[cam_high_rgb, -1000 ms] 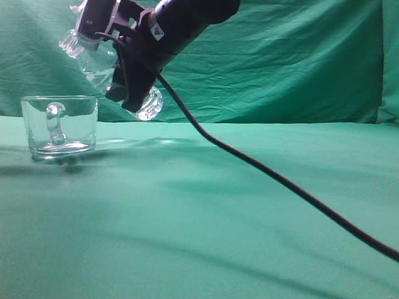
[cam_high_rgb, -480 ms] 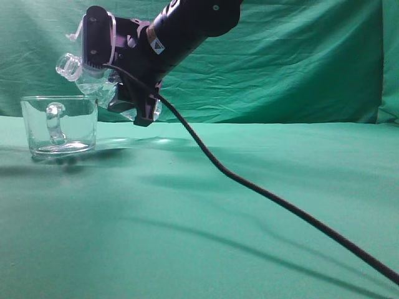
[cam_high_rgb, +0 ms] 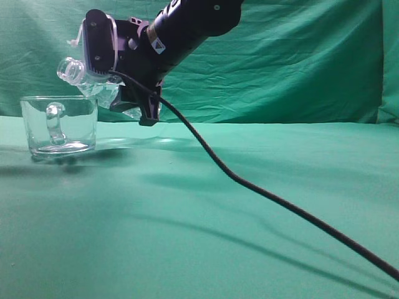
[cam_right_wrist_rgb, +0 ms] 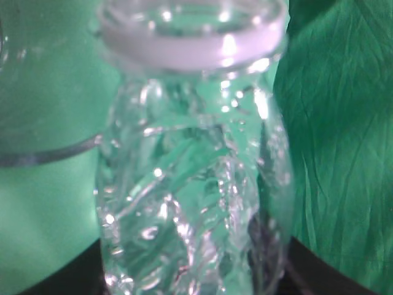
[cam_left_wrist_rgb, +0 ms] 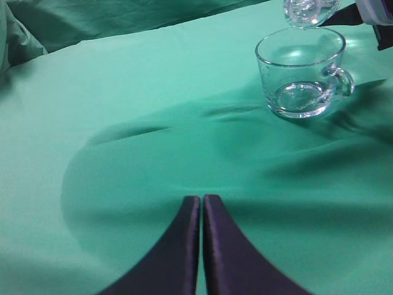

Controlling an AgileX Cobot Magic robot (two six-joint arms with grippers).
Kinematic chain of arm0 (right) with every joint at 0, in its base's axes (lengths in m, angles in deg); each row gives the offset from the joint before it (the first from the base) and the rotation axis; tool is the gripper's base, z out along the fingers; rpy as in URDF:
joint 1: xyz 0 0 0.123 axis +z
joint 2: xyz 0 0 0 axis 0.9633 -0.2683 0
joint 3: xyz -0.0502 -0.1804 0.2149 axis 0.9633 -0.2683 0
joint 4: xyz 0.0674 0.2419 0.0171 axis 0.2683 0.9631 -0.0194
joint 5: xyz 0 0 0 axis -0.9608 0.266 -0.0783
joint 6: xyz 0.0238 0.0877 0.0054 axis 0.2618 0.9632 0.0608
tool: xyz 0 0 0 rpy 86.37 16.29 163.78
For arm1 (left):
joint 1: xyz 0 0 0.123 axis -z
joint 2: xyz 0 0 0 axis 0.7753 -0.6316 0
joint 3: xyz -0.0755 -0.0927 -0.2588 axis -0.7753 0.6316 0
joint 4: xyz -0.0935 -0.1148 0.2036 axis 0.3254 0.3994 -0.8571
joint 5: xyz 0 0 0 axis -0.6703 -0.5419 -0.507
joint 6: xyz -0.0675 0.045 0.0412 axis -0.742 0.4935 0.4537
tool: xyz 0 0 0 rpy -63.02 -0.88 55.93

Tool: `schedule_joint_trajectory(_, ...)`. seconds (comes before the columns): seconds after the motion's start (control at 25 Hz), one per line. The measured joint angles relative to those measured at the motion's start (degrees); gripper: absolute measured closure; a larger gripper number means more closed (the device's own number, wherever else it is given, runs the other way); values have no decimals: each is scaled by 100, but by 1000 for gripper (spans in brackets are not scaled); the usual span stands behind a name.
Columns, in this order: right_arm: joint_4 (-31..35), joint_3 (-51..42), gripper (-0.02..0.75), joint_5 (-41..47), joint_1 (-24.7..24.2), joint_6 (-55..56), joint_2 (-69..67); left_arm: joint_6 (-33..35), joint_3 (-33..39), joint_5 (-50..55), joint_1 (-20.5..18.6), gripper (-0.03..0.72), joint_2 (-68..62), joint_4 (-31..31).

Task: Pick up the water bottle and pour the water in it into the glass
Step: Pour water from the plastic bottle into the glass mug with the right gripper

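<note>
Green cloth (cam_high_rgb: 249, 205); right claw (cam_high_rgb: 118, 68) clamps water bottle (cam_high_rgb: 93, 78) (tilted) above glass (cam_high_rgb: 59, 124).

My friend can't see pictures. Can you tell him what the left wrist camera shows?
A clear glass with a handle stands on a green cloth; the mouth of a bottle hangs just above its rim. Up close, the left gripper is shut, holding nothing.

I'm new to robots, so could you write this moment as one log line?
phase: pouring | right gripper: shut on water bottle, tilted, mouth over glass | left gripper: shut, idle | stream: cannot tell
</note>
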Motion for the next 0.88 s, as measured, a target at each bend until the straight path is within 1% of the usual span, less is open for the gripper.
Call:
schedule_joint_trajectory(0.24,-24,147,371,12,0,-134,0,0,0,0,0,688,0,0)
schedule_joint_trajectory(0.64,-253,537,371,86,0,-262,0,0,0,0,0,688,0,0)
schedule_joint_trajectory(0.88,-609,546,371,329,-70,-293,0,0,0,0,0,688,0,0)
